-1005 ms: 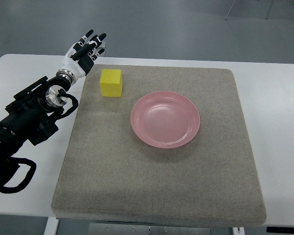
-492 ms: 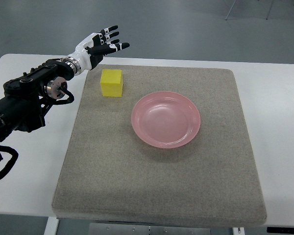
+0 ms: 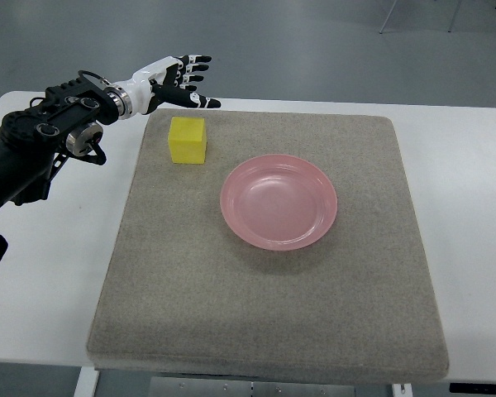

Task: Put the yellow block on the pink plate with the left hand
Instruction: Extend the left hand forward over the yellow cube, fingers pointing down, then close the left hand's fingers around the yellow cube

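Block [image 3: 188,140] is sitting on the mat [image 3: 264,314], just below and a bit toward me from my left hand [image 3: 175,80], not touching it, there's clear air between them. From my feed the hand is hovering past the mat's far left corner, fingers [image 3: 194,69] spread out and pointing right, thumb sticking out on the near side over the mat's far edge, holding nothing at all. The black arm [image 3: 41,149] behind it runs in from the left edge of the picture, crossing the white table [image 3: 41,273] on a slant. The block is yellow, sits flat, and stands square to the mat edge as far as I can see. The plate [image 3: 279,201] is down and to the right of the hand, beyond the block, roughly mid-mat, pink, with nothing in it. Block and plate are near each other but apart, with a strip of grey mat showing between them. Off to the hand's far side it's just grey floor [image 3: 314,41]. Right arm doesn't show up in my view.
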You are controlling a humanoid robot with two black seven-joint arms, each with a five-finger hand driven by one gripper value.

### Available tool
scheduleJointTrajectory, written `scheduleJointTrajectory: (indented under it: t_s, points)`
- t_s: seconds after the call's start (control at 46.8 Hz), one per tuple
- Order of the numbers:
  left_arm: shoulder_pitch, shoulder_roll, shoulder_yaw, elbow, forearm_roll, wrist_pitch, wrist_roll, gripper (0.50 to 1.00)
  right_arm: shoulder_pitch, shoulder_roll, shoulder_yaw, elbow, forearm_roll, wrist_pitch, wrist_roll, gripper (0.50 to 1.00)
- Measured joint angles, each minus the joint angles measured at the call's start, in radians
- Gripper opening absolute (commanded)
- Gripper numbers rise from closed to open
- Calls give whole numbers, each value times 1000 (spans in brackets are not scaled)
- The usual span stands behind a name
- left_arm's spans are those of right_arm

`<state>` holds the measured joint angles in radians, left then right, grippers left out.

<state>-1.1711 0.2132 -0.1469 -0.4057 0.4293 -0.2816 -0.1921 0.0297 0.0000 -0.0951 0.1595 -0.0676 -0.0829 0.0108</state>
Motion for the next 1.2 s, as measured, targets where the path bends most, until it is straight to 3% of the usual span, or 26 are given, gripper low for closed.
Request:
scheduleJointTrajectory:
  t_s: [0.278,0.513,0.684,0.834,1.197]
  points:
    - [-114,109,235,-130,56,-60,3,988,0,0,0,0,0,0,0,924]
    - [-196,171,266,-193,349,-73,-1,977,0,0,0,0,0,0,0,924]
    - [-201,201,269,-261,583,-76,-39,971,0,0,0,0,0,0,0,924]
    - [-196,202,267,-271,769,-74,-104,962,0,0,0,0,0,0,0,924]
    - [-179,189,258,-262,770,-60,-107,960,0,0,0,0,0,0,0,924]
